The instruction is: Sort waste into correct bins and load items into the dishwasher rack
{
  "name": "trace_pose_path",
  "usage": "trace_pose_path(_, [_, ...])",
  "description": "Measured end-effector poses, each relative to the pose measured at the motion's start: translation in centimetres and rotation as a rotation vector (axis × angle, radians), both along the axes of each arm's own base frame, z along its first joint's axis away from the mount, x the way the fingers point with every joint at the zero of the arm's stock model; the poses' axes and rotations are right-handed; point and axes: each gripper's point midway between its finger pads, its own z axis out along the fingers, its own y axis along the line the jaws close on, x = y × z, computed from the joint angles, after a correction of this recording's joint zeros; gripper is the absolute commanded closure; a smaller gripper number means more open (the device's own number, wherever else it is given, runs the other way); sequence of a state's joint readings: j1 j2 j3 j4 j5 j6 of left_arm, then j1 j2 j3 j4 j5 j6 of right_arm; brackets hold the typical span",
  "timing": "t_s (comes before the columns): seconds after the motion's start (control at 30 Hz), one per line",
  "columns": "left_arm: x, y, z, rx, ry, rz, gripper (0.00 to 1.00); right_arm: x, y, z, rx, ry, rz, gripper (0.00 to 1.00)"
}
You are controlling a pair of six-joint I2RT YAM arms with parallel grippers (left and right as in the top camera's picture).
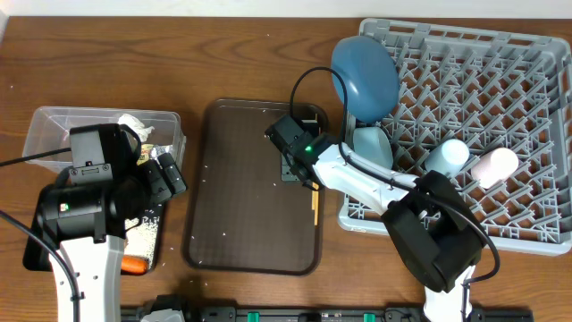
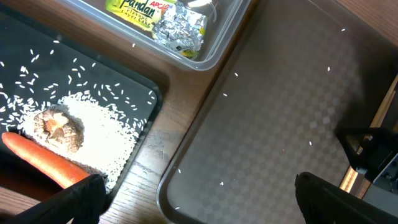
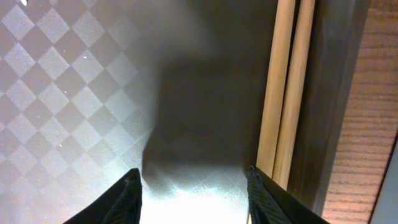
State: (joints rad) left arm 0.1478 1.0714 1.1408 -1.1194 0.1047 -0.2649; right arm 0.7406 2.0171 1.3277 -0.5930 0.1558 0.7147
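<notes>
Right fingers (image 3: 132, 198) hang spread over the brown tray (image 3: 62, 74), the chopsticks (image 3: 285, 93) just outside one tip, seemingly lining up a pinch; left fingers (image 2: 78, 198) spread, idle.

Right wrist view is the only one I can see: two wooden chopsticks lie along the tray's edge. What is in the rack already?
Observer: The dishwasher rack holds the blue plate, the bowl, the light blue cup and the pink cup.
Operator: Where is the carrot?
Observer: The carrot lies in the black tray, together with the rice.
Operator: And the wrapper?
Observer: The wrapper sits in the clear tub, beside the packet.
</notes>
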Motion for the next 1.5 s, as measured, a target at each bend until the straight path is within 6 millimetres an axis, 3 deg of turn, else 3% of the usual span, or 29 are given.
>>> trace_pose_path(0.73, [0.0,0.0,0.0,0.000,0.000,0.000,0.02,0.6,-0.9,1.6,-0.021,-0.023,0.068,0.48])
trace_pose_path(0.93, [0.0,0.0,0.0,0.000,0.000,0.000,0.02,0.5,-0.8,1.6,-0.015,-0.021,0.065,0.59])
trace_pose_path(1.07, [0.0,0.0,0.0,0.000,0.000,0.000,0.02,0.9,0.0,1.3,0.017,-0.035,0.051,0.57])
trace_pose_path(1.27, [0.0,0.0,0.0,0.000,0.000,0.000,0.02,0.4,1.2,0.7,0.039,-0.026,0.052,0.65])
trace_pose_path(1.4, [0.0,0.0,0.0,0.000,0.000,0.000,0.02,0.0,1.0,0.0,0.037,-0.003,0.010,0.65])
trace_pose_path(1.5, [0.0,0.0,0.0,0.000,0.000,0.000,0.02,0.2,0.9,-0.5,0.028,-0.001,-0.010,0.56])
